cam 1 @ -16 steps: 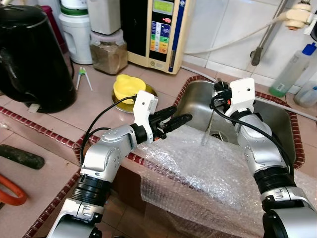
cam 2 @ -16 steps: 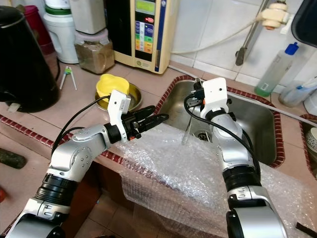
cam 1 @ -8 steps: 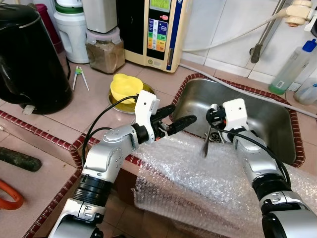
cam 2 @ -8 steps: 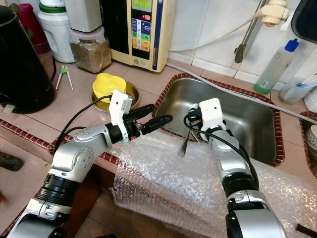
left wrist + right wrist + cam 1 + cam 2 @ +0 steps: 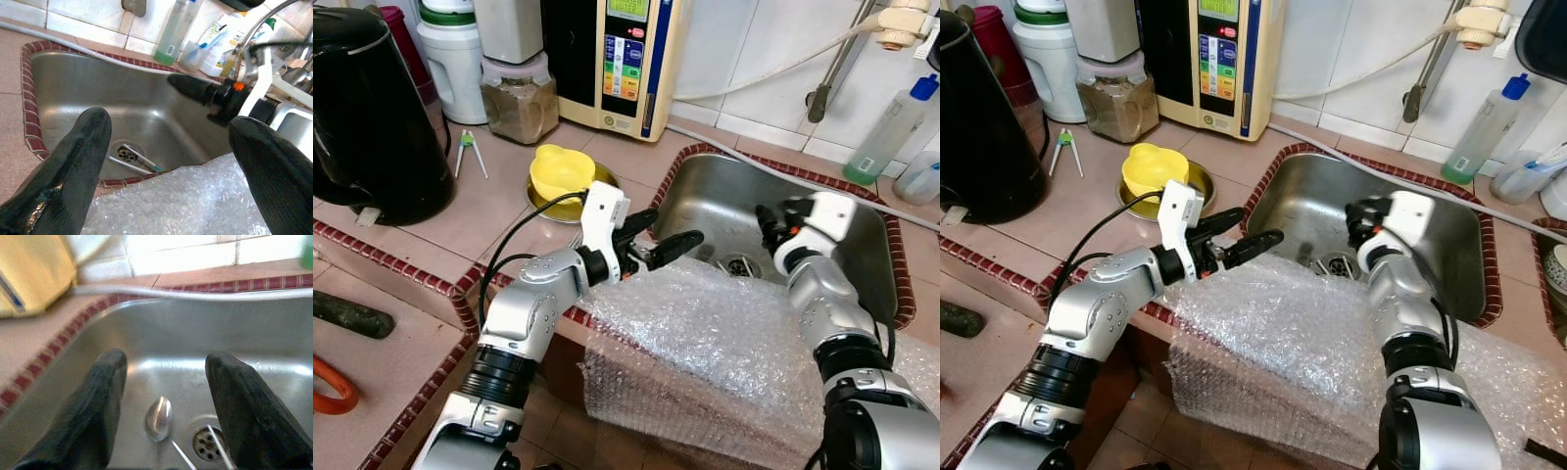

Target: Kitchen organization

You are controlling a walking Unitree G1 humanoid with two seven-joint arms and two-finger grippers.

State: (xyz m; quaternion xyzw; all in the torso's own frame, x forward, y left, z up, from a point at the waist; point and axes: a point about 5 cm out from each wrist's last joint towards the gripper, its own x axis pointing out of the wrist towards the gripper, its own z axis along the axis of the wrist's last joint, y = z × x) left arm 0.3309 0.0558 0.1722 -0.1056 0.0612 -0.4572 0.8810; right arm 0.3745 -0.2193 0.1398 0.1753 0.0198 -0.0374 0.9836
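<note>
A metal spoon (image 5: 159, 417) lies on the bottom of the steel sink (image 5: 705, 201), beside the drain (image 5: 208, 443). My right gripper (image 5: 766, 217) hovers open over the sink with nothing between its fingers (image 5: 107, 396). Open as well, my left gripper (image 5: 677, 225) reaches over the sink's front left corner, just above a sheet of bubble wrap (image 5: 705, 343) draped over the sink's front edge. More thin utensils (image 5: 139, 159) lie by the drain in the left wrist view.
A yellow lid in a metal bowl (image 5: 558, 171) sits left of the sink. A black kettle (image 5: 372, 108), a jar (image 5: 519, 98) and a water machine (image 5: 626, 59) line the counter's back. A green bottle (image 5: 891, 127) stands behind the sink.
The right gripper carried a spoon down toward the sink, opened, and swung right; the spoon now lies in the sink. The left arm barely moved.
</note>
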